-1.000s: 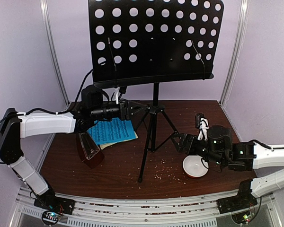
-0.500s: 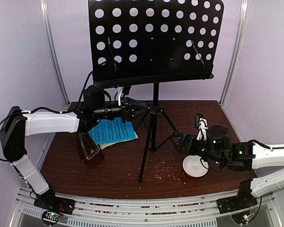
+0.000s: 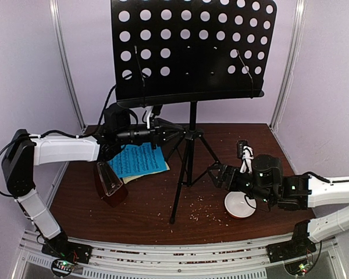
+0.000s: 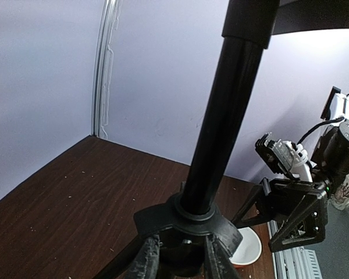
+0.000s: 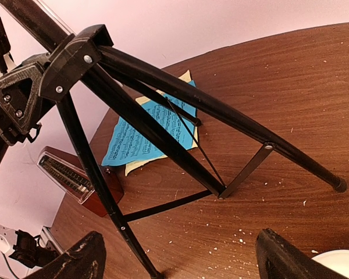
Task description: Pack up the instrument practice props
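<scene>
The black tripod music stand (image 3: 192,49) stands mid-table with its perforated desk up. My left gripper (image 3: 175,135) reaches in from the left and is shut on the stand just under its leg hub (image 4: 186,224); in the left wrist view my gripper (image 4: 180,264) has a finger (image 4: 145,261) on each side of it. My right gripper (image 3: 218,173) is open and empty, low by the stand's right leg (image 5: 163,139); in the right wrist view it (image 5: 180,261) is spread wide. Blue and yellow music sheets (image 3: 138,161) lie flat at the left. The brown metronome (image 3: 109,183) stands near them.
A small round white bowl (image 3: 239,204) sits under my right wrist. Brown crumbs (image 3: 200,209) are scattered on the wooden table (image 3: 145,209) around the stand's front leg. Purple walls close in the back and sides.
My left gripper has moved right and closed round the stand under its hub. The stand's desk has shifted slightly right. My right gripper has edged left toward the stand's leg.
</scene>
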Tool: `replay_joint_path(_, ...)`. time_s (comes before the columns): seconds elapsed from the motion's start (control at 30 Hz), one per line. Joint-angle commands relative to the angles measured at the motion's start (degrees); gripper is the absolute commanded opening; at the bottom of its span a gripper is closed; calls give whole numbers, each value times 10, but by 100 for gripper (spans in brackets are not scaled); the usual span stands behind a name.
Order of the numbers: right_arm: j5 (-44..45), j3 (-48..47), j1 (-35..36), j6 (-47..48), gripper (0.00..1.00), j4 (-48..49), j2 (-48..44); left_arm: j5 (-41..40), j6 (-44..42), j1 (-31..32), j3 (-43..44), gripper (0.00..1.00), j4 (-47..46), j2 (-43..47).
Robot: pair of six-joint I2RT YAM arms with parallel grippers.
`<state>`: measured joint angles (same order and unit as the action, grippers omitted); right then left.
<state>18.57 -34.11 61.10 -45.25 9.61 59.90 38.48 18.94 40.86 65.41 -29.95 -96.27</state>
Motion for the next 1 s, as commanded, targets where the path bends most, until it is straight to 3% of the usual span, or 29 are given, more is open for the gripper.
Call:
replay_joint_path(0.0, -4, 4, -2, -1, 92, 9, 4, 9, 2, -2, 9, 18, -13, -9)
replay_joint_path(0.23, -4, 1, -3, -1, 91, 11, 6, -15, 104, -1, -2, 11, -11, -10)
replay_joint_path(0.43, -6, -1, -3, 2, 91, 12, 13, -28, 227, -2, 14, 11, 62, -18)
replay_joint_path(0.63, -12, -4, -3, 2, 91, 17, 21, -18, 255, -2, 14, 12, 81, -12)
replay_joint_path(0.73, -13, -5, -3, 2, 91, 18, 23, -37, 225, -1, 17, 19, 92, 2)
replay_joint_path(0.97, -14, -4, -3, 2, 91, 20, 24, -60, 106, -2, -3, 47, 39, 50)
